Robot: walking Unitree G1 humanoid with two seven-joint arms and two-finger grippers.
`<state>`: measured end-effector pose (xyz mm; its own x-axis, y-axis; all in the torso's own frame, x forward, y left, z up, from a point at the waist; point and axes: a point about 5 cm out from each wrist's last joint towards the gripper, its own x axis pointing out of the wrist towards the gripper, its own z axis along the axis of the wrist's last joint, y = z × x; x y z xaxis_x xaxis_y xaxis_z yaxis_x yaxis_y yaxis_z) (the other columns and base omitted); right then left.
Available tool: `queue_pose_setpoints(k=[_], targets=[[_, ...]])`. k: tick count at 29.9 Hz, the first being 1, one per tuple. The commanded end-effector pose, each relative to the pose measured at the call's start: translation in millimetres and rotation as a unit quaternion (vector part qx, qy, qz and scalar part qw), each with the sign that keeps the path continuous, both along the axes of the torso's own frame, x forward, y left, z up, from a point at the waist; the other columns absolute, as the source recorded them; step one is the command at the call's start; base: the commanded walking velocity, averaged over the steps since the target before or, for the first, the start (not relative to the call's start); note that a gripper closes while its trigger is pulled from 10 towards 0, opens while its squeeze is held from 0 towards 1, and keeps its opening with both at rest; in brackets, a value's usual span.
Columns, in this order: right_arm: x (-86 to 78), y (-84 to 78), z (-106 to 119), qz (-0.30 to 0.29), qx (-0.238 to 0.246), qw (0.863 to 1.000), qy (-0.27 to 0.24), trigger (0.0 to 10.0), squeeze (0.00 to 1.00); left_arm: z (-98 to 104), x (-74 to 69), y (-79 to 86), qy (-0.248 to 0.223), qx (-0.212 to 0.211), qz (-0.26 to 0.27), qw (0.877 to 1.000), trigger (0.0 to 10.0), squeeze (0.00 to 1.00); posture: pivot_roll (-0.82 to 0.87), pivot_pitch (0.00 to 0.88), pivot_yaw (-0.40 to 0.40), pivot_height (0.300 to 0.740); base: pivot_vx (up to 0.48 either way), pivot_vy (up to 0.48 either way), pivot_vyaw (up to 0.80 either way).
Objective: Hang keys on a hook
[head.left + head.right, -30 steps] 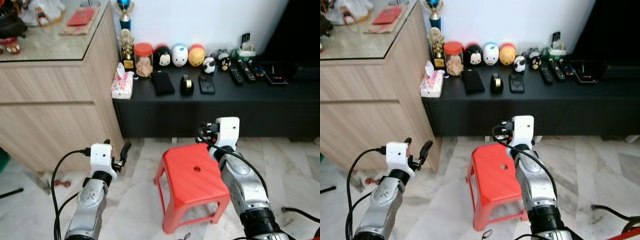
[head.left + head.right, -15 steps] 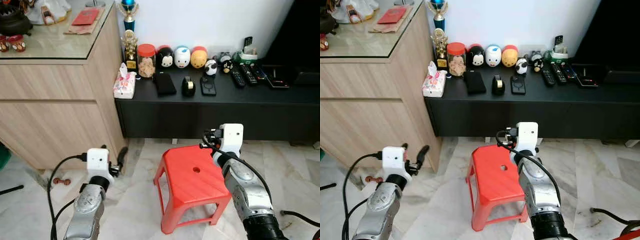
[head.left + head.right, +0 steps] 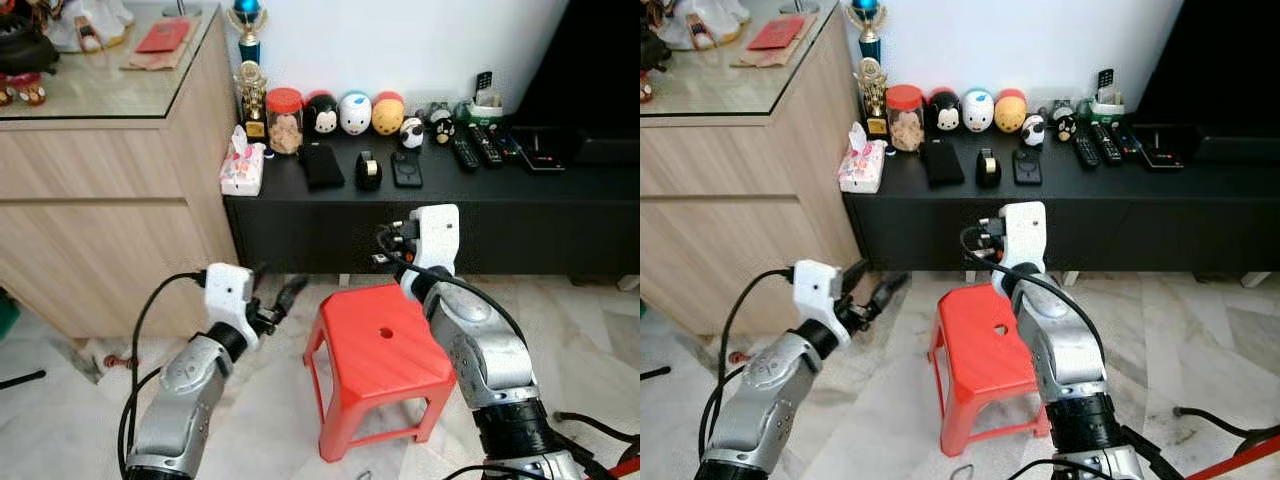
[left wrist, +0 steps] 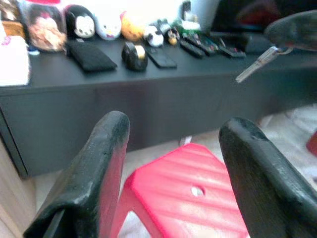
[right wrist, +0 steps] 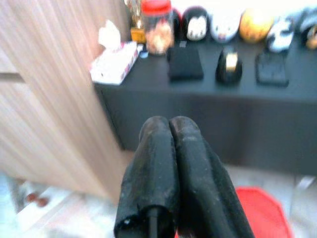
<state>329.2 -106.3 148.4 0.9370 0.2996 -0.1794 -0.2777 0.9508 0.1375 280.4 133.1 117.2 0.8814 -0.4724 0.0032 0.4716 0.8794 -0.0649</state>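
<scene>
One silver key (image 4: 255, 64) is visible in the left wrist view, hanging blade-down at a slant from a small ring pinched at the tip of the right gripper (image 5: 171, 124); whether more keys share the ring cannot be told. The key is judged to be light, rigid metal, smooth and somewhat slippery, and not fragile. It pivots freely on its ring, so it is likely to swing when the arm moves. The best hold is judged to be on the ring or the key's head, which leaves the ring's opening free to pass over a hook. The right gripper's two black fingers are pressed together with no gap between them in its own wrist view, consistent with a pinch on the ring, though the contact itself is hidden there. That gripper is raised above the far edge of the red stool (image 3: 385, 345), just in front of the black low cabinet (image 3: 560, 215), and it points toward the cabinet and the wooden sideboard (image 3: 100, 200). The left gripper (image 3: 872, 282) has its fingers spread wide and holds nothing. It hangs above the marble floor (image 3: 270, 420) to the left of the stool, near the sideboard's corner, aimed across the stool toward the cabinet front. A tissue pack (image 3: 243, 165), a jar (image 3: 285, 120) and several remote controls (image 3: 478, 148) lie on the cabinet top, well apart from both grippers.
</scene>
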Motion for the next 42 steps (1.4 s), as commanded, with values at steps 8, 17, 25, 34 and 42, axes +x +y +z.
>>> queue_pose_setpoints(k=[8, 17, 25, 34, 42], targets=[[-9.6, 14.7, 7, 0.036, 0.026, 0.998, 0.042, 10.0, 0.0, 13, -9.4, -19.4, 0.008, -0.015, -0.075, 0.997, 10.0, 0.0, -0.09, 0.068, -0.045, 0.74, 0.0, 0.0, 0.0], [-13.9, 19.8, 11, 0.041, 0.04, 0.996, 0.073, 10.0, 0.0, 14, -10.5, -30.2, 0.012, -0.009, -0.106, 0.994, 10.0, 0.0, -0.09, 0.053, -0.049, 0.74, 0.0, 0.0, 0.0], [-17.5, 40.7, 22, 0.049, 0.088, 0.991, 0.089, 10.0, 0.0, 13, -15.1, -36.5, 0.012, 0.014, -0.129, 0.991, 10.0, 0.0, -0.09, 0.048, -0.054, 0.74, 0.0, 0.0, 0.0], [-25.4, 58.2, 25, 0.079, 0.103, 0.986, 0.102, 10.0, 0.0, 15, -15.8, -41.3, 0.009, 0.012, -0.142, 0.99, 10.0, 0.0, -0.09, 0.052, -0.05, 0.74, 0.0, 0.0, 0.0], [-26.3, 58.6, 26, 0.082, 0.105, 0.986, 0.104, 10.0, 0.0, 14, -11.4, -39.9, -0.004, 0.028, -0.124, 0.992, 10.0, 0.0, -0.1, 0.066, -0.051, 0.74, 0.0, 0.0, 0.0]])
